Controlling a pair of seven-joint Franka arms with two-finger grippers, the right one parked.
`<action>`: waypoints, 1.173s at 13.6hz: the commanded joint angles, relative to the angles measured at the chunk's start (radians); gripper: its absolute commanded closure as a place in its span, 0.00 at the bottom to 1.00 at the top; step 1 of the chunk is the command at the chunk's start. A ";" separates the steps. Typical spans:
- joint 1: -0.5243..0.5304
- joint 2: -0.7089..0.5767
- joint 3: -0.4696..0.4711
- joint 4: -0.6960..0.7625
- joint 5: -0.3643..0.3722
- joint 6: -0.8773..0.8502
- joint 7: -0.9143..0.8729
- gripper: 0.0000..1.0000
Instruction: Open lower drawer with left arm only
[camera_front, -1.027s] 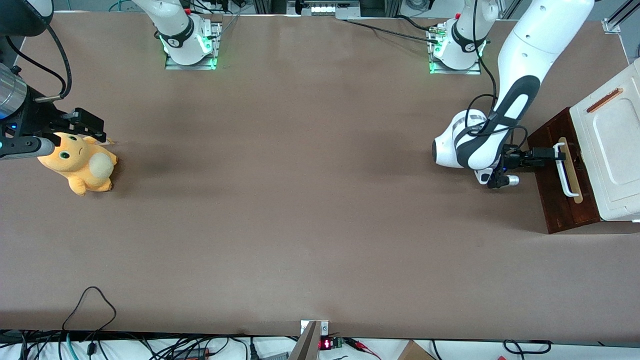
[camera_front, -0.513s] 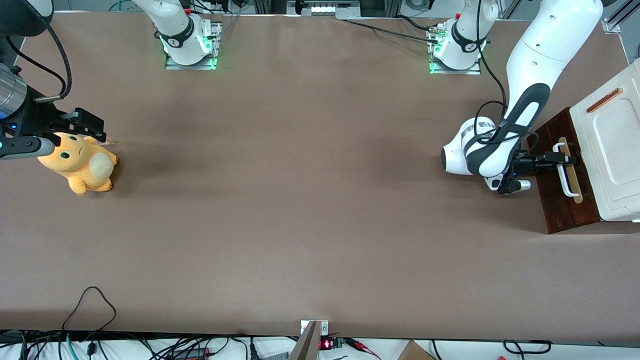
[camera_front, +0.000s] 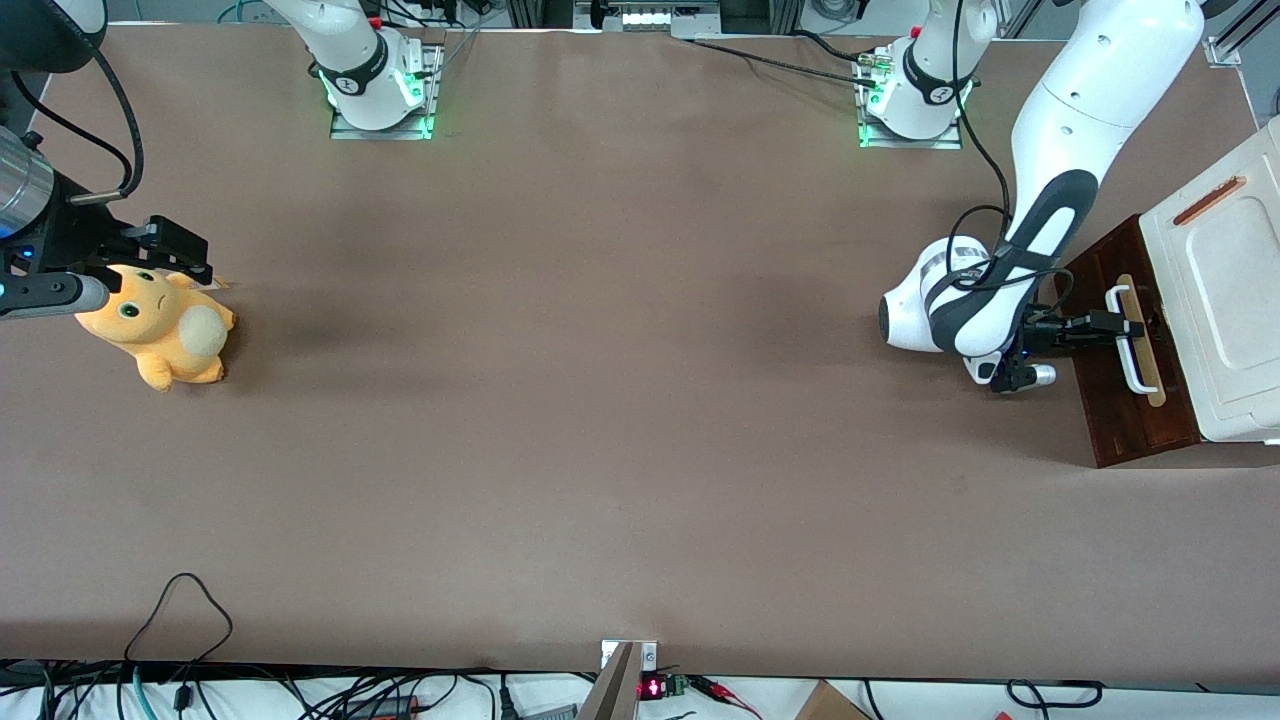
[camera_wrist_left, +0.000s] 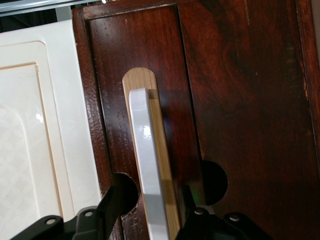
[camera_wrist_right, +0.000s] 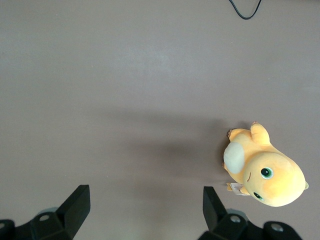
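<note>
The lower drawer (camera_front: 1110, 410) is a dark reddish-brown wooden front at the working arm's end of the table. Its white loop handle (camera_front: 1133, 362) runs along a pale wood strip (camera_front: 1150, 375). The left arm (camera_front: 1040, 230) reaches down in front of the drawer. Its black gripper (camera_front: 1124, 327) is at the handle, open. In the left wrist view the gripper (camera_wrist_left: 152, 200) straddles the handle (camera_wrist_left: 145, 150). One finger (camera_wrist_left: 112, 200) stands on each side with a gap to the bar. None of the drawer's inside shows.
The white moulded cabinet top (camera_front: 1235, 300) with a copper strip (camera_front: 1208, 200) lies beside the drawer front. An orange plush toy (camera_front: 160, 330) lies toward the parked arm's end. Cables (camera_front: 180, 610) trail at the table's near edge.
The left arm swung toward the cabinet. Its gripper moved from just short of the handle's end to over the handle, then slid a little along it toward the front camera.
</note>
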 joint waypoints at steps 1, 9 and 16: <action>0.027 0.018 -0.006 0.022 0.029 0.001 0.000 0.45; 0.028 0.022 -0.006 0.022 0.031 0.007 0.006 0.64; 0.038 0.025 -0.006 0.022 0.032 0.008 0.006 0.68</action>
